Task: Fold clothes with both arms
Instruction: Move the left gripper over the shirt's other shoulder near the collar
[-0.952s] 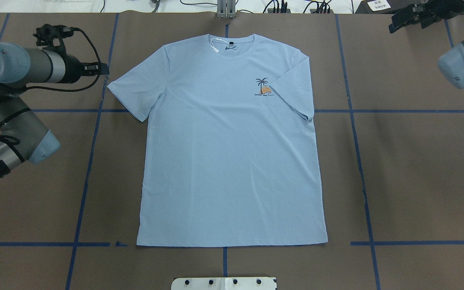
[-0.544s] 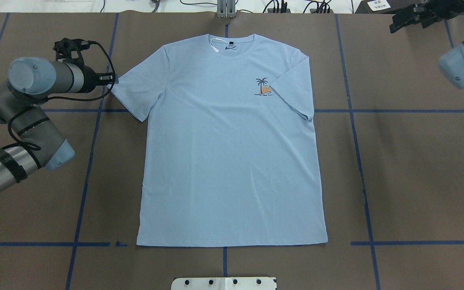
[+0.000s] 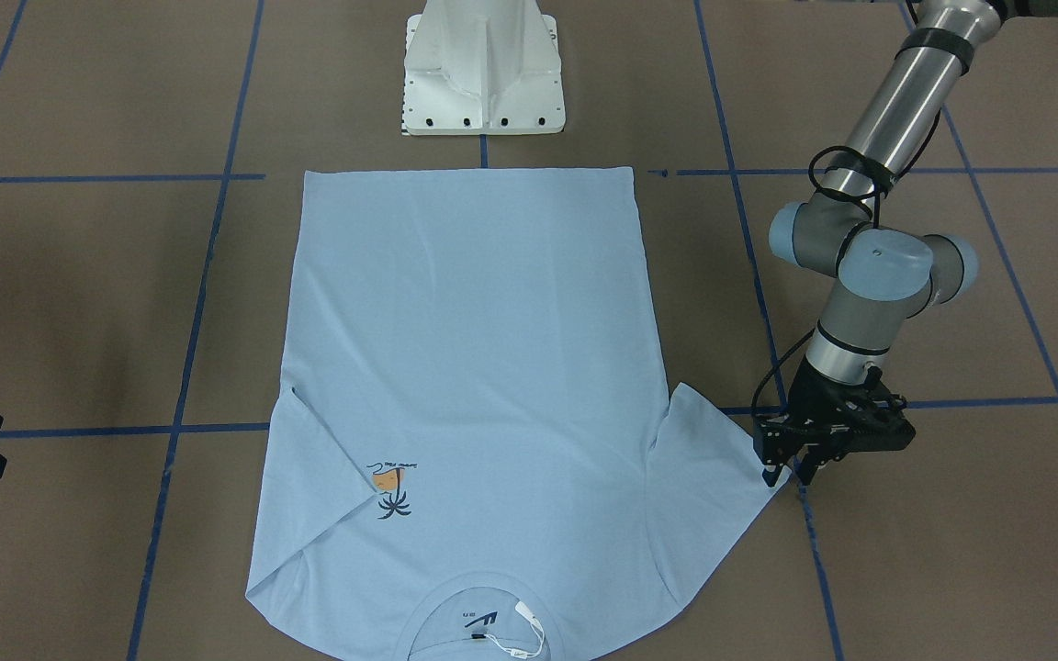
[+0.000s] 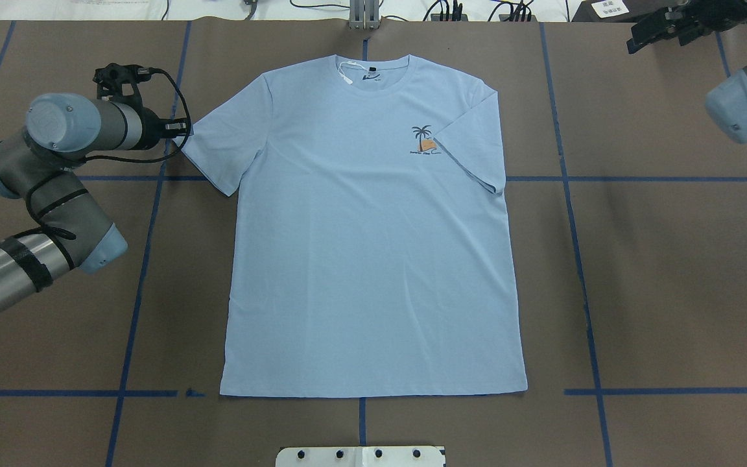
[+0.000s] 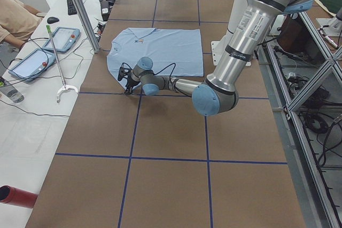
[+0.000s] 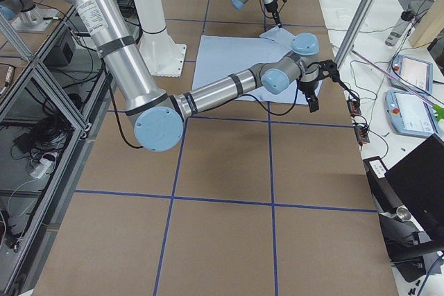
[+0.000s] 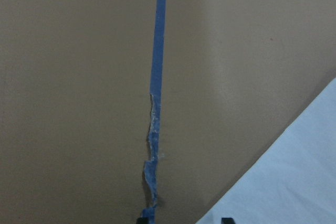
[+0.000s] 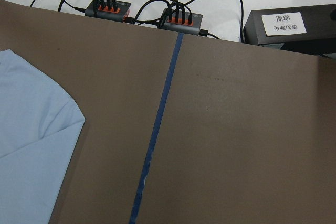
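Count: we see one T-shirt (image 4: 373, 259), two arms, two hands, one white base (image 3: 483, 73) and one brown bench (image 4: 672, 259) crossed by blue tape lines (image 4: 574, 227).
Base: it sits nearest the robot, just off the middle of the shirt's hem.
T-shirt: light blue, it lies flat and face up in the middle of the bench, with the hem near and the collar far.
Sleeves: the left sleeve (image 4: 218, 146) is spread out to the side. The right sleeve (image 4: 474, 143) is folded in over the chest, its edge just beside the small palm print (image 4: 425, 139).
Left arm (image 4: 56, 130): it comes in from the near left with the elbow bent and the wrist upright over the sleeve's outer corner.
Left hand (image 3: 788, 470): it points down and sits low at the bench. Its fingertips (image 7: 227, 220) stand apart, with the sleeve's edge running between them, and we see nothing gripped.
Right arm (image 4: 736, 110): it is stretched long toward the far right of the bench.
Right hand (image 4: 662, 27): it is over bare bench, well apart from the shirt. We cannot tell how far it is open.
Collar: a white string tag (image 4: 345, 74) lies inside it.
Far edge: two cable hubs (image 8: 107, 8) sit just beyond the bench.
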`<state>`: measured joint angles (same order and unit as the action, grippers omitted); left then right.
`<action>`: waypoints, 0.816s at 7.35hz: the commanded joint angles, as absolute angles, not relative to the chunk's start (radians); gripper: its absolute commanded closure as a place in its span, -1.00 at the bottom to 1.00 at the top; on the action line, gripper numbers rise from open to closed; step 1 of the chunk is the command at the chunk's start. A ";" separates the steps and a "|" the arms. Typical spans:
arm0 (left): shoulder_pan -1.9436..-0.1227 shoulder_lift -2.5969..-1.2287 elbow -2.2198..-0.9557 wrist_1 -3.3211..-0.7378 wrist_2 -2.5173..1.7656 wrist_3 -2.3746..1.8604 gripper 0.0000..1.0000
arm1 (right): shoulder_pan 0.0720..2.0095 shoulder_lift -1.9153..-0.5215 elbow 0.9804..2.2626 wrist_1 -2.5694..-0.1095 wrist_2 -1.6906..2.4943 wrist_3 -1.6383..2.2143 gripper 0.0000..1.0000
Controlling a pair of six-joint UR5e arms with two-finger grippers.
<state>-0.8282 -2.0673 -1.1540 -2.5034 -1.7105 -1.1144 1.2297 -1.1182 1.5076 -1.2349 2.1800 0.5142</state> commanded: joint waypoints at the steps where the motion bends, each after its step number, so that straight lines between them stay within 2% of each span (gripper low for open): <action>1: -0.822 -2.066 -1.155 -2.503 -1.710 -1.108 -0.06 | 1.229 -1.118 1.505 -1.235 2.178 0.515 -1.00; 2: -0.822 -2.066 -1.155 -2.503 -1.710 -1.108 -0.01 | 1.229 -1.118 1.505 -1.235 2.178 0.515 -1.00; 3: -0.822 -2.068 -1.158 -2.503 -1.710 -1.108 0.38 | 1.229 -1.118 1.505 -1.235 2.178 0.515 -1.00; 4: -0.822 -2.065 -1.158 -2.503 -1.710 -1.101 0.99 | 1.229 -1.118 1.505 -1.233 2.178 0.515 -1.00; 6: -0.822 -2.069 -1.178 -2.496 -1.712 -1.086 1.00 | 1.229 -1.120 1.505 -1.233 2.178 0.515 -1.00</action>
